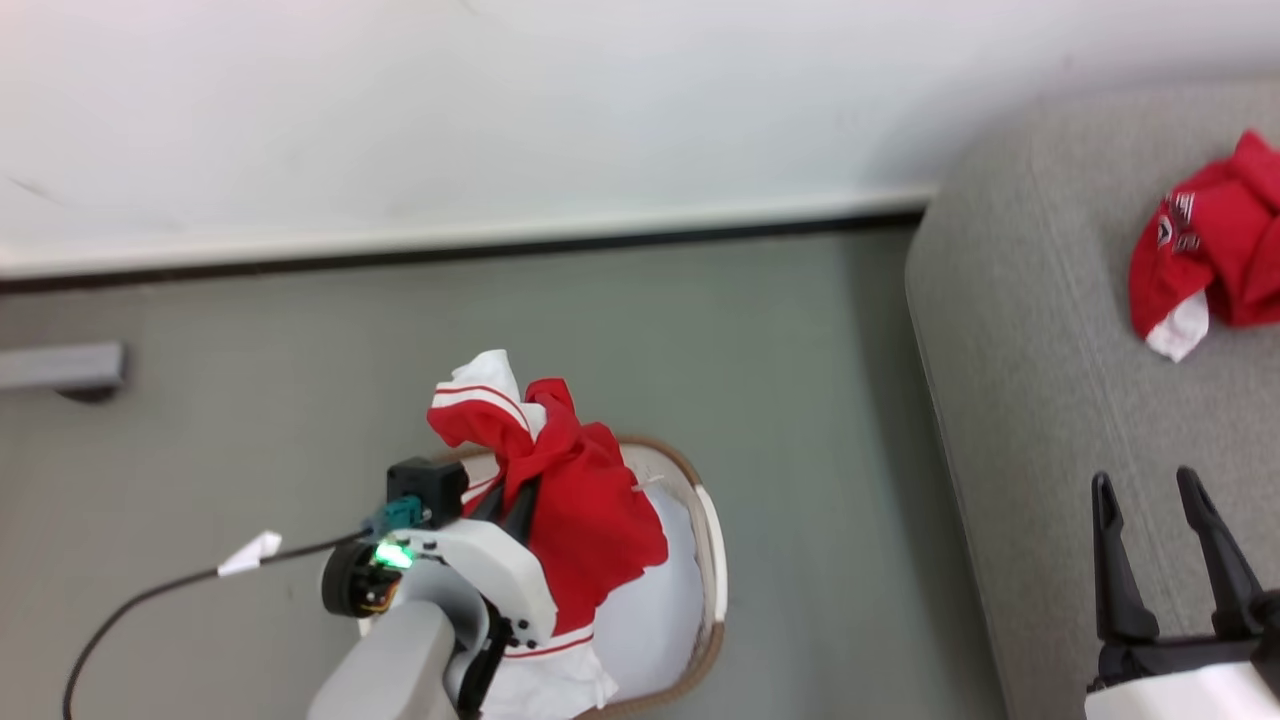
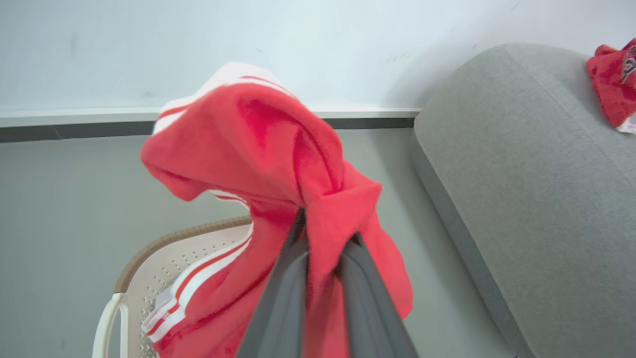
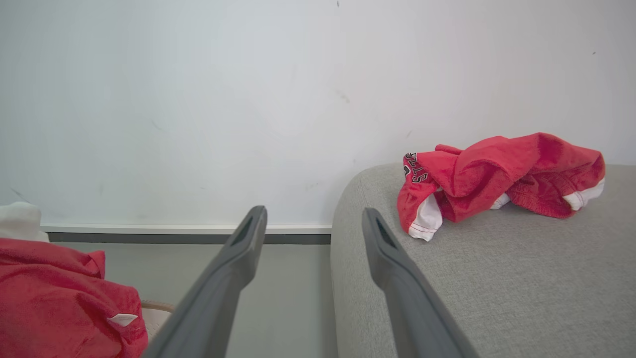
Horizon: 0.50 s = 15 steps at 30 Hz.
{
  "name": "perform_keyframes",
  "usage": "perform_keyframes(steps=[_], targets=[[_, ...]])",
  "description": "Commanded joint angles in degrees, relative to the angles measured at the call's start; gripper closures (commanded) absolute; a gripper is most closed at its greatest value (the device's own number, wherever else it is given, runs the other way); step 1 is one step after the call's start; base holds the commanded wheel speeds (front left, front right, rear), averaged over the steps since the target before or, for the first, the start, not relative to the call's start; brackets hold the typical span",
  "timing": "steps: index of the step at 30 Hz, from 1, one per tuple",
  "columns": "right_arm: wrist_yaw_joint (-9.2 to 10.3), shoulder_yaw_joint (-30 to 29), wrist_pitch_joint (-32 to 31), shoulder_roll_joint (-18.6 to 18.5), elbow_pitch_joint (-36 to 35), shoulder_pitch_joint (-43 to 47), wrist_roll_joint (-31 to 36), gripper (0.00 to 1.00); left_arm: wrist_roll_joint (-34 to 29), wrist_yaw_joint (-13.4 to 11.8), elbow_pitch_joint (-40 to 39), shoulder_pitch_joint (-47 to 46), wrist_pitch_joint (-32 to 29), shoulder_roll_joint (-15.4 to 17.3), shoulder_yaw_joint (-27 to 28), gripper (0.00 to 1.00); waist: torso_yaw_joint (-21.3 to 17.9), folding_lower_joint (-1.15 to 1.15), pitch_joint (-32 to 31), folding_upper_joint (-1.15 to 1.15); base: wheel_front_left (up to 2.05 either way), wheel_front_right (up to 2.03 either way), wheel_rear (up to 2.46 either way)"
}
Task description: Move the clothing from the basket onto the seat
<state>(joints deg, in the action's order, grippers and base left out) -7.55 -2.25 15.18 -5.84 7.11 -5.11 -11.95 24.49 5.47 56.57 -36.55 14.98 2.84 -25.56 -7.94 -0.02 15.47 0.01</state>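
My left gripper (image 1: 508, 505) sits at seven o'clock in the head view, fingers pinched tight on a garment (image 1: 590, 520), its forearm (image 1: 390, 665) coming in from six. My right gripper (image 1: 1144, 482) sits at four o'clock, fingers spread wide, pointing to twelve.

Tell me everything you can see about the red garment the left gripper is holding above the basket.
The garment is soft red fabric, bunched and crumpled, with a white, red-striped cuff on top, a matching hem below, and a small white tag. The left gripper pinches a fold between its closed fingers, so the cloth drapes around them and hangs over the basket. Whether its lowest part touches the basket is unclear.
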Motion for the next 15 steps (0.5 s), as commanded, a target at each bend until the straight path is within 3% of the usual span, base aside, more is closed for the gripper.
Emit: perform_keyframes(steps=[1,15], targets=[[0.14,-0.52,-0.06,-0.53,0.25,1.57,0.78,0.00,0.14,-0.86,-3.82,2.50,0.23,0.13,0.56,1.00,1.96,0.02,-4.59,-0.01,0.00,0.00,0.00],[0.14,-0.83,-0.05,-0.32,1.20,8.59,2.03,0.00,-1.01,-5.09,-28.26,18.39,0.21,3.41,2.98,1.00,3.10,0.02,-15.23,-0.01,0.00,0.00,0.00]])
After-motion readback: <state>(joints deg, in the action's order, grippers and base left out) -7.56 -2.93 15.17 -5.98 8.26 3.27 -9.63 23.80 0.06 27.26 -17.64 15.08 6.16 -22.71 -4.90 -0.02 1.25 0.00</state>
